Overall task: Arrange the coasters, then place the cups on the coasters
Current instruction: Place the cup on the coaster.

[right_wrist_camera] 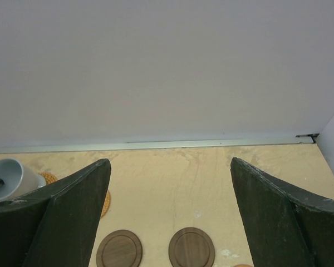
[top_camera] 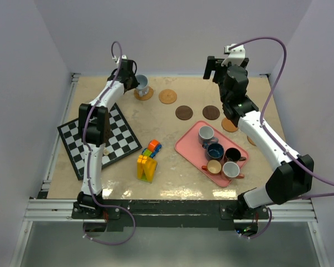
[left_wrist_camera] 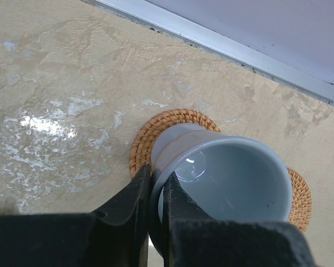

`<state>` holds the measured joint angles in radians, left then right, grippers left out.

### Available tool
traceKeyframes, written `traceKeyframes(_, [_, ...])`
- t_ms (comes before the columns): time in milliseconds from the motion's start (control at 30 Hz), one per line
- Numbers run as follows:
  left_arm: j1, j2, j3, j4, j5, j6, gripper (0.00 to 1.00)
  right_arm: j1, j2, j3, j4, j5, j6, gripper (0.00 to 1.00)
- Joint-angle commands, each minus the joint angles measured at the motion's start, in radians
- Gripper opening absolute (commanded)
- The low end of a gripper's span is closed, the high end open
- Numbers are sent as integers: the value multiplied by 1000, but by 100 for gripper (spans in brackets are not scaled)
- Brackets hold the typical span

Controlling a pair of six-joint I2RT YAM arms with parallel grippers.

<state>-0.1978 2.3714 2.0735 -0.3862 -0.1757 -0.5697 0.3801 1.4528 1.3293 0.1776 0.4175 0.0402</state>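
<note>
— What do we have in the pink tray point(top_camera: 185, 146)?
— Five cups point(top_camera: 215, 151), all upright. The sixth, a pale blue cup point(left_wrist_camera: 228, 178), sits on a woven orange-tan coaster point(left_wrist_camera: 150, 133) at the far left.
— And our grippers?
— Our left gripper point(left_wrist_camera: 157, 179) pinches that cup's rim. Our right gripper point(right_wrist_camera: 168, 167) gapes wide, holding nothing.

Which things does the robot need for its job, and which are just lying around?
For the job: coasters, the pale blue cup pinched by the left claw, five cups on the pink tray.
Just lying about: chessboard, toy blocks.
</note>
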Motion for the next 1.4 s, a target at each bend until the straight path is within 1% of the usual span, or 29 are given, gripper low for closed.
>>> traceKeyframes(0, [-5,-26,57,26,1,-38,0,-1,-3,47,14,-14,-16,93])
traceKeyframes(67, [-5,-21,57,20,1,-42,0,-1,-3,48,13,-16,-16,93])
traceKeyframes(100, [-5,-20,57,17,1,-42,2,-3,-3,48,13,-16,-16,93])
traceKeyframes(400, [-5,-11,59,17,7,-47,25,-1,0,50,14,-19,-19,93])
traceKeyframes(600, [-5,-14,57,21,10,-39,27,-1,1,51,14,-22,-20,93])
traceKeyframes(733, [-5,-15,57,27,8,-33,31,-1,3,51,14,-23,-20,93])
traceKeyframes(833, [-5,-17,57,30,10,-24,35,-1,3,51,11,-22,-25,93])
traceKeyframes(900, [-5,-27,50,41,8,-12,41,-1,4,53,7,-19,-25,93])
traceKeyframes(933, [-5,-35,36,55,8,-6,45,-1,6,54,3,-19,-23,93])
traceKeyframes(1000, [-8,-70,-13,105,4,11,59,-3,1,54,-7,-23,-22,94])
traceKeyframes(1100, [-11,-132,-105,203,4,39,69,-1,-15,36,-26,-8,-11,94])
traceKeyframes(1233, [-17,-208,-191,292,-4,80,75,-4,-64,-11,-58,0,22,94])
traceKeyframes(1367, [-22,-302,-298,369,-28,96,78,-4,-115,-44,-170,-36,84,94])
